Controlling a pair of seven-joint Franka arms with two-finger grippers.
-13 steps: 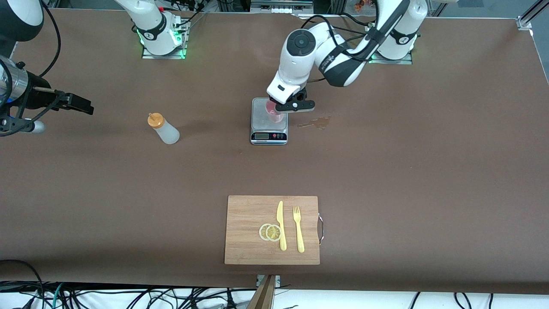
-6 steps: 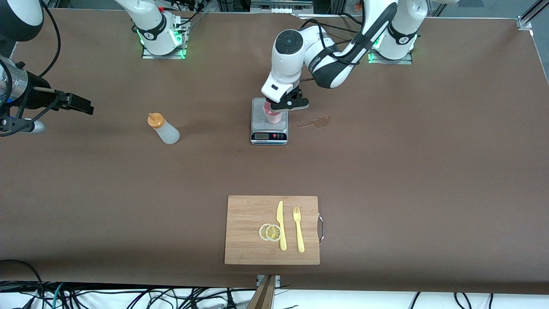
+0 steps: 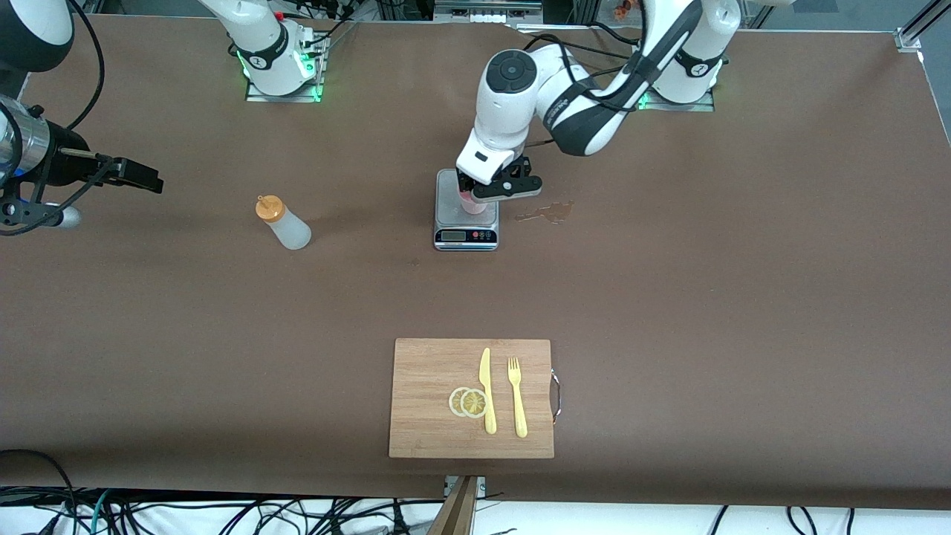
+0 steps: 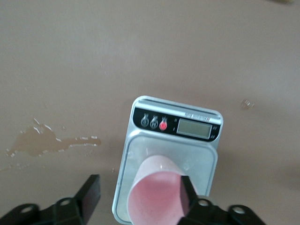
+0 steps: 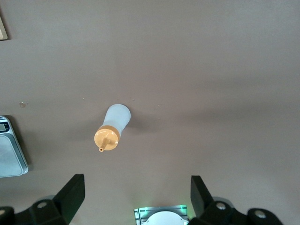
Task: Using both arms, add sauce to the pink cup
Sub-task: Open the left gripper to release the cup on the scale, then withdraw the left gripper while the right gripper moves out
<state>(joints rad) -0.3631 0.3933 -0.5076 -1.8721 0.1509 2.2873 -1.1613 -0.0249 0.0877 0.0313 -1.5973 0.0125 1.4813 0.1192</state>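
Left gripper (image 4: 138, 193) fingers spread wide around the pink cup (image 4: 154, 192) on the scale (image 3: 466, 212), apparently just released; right gripper (image 5: 136, 192) fingers wide above the sauce (image 3: 283, 222), standing toward the right arm's end of the surface; next, I judge: descend, grasp it.

Cup (image 3: 471, 205) on scale (image 3: 466, 223); bottle (image 3: 283, 222) well apart.

Scale (image 3: 466, 223), spill stain (image 3: 546, 214), cutting board (image 3: 431, 416) with cutlery.
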